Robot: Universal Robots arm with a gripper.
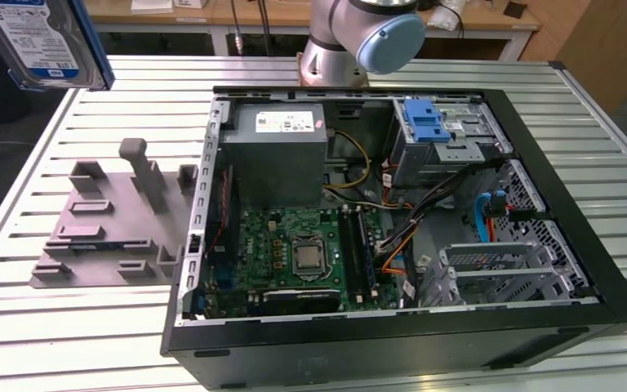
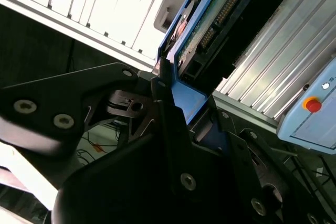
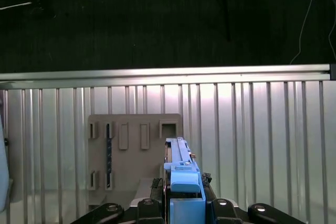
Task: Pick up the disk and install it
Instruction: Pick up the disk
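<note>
Gripper is clamping the disk by its blue carrier. The fingers are pressing in narrow from both sides with the drive between them. In the first wrist view the disk is showing edge-on, sticking out from the jaws. In the second wrist view a black finger is bearing on the carrier's blue edge, and the disk's green circuit board and connector row are facing the camera.

The disk is hanging in the air, off the slatted table. Past it in the first wrist view, the grey fixture is lying flat on the slats.

In the exterior view the disk is sitting at the upper left corner, close to the lens with its label facing out, well apart from the open PC case. The fixture is lying just beside the case on the exterior view's left. Inside the case, going back: motherboard, then grey power supply, with the blue latch on the drive cage beside it. The arm base is standing behind the case.
</note>
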